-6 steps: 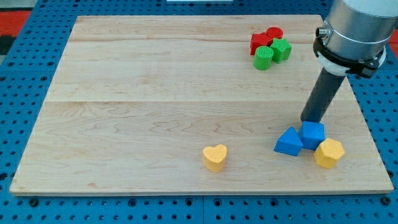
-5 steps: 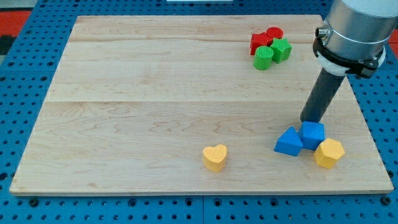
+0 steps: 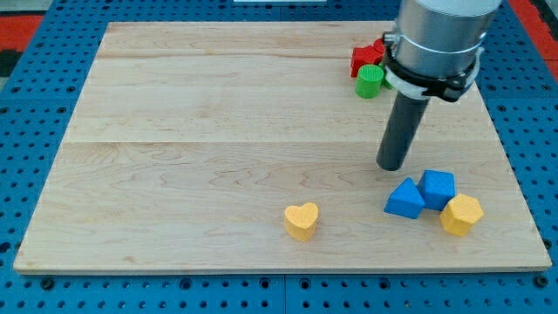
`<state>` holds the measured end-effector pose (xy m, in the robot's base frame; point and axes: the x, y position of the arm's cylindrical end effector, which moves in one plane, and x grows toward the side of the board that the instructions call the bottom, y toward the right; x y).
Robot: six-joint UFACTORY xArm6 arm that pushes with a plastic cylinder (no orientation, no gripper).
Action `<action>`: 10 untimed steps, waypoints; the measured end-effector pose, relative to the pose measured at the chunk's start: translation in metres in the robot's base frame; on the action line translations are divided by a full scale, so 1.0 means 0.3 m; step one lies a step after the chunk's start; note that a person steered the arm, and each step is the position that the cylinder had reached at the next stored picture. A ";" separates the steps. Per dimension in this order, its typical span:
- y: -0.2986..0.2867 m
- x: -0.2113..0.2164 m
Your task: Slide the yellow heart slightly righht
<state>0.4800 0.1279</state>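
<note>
A: Yellow wooden heart block (image 3: 302,220)?
B: Near the pale wooden tabletop's (image 3: 218,131) bottom edge.
A: My tip (image 3: 391,166)?
B: Up-right of that heart, apart, just above the blue triangular block (image 3: 404,199). It's a bare rod, holding nothing.

I see a pale, smooth wooden board (image 3: 218,113), matt yellow heart (image 3: 302,221), and my dark matt rod (image 3: 399,131)

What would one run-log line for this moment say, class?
my tip: above blue triangle, apart | yellow heart: untouched, far to tip's lower left | push: not begun
</note>
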 end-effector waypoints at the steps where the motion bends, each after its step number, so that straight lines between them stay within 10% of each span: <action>1: -0.092 -0.005; 6: -0.440 -0.101; 10: -0.556 0.159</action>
<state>0.5277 -0.0389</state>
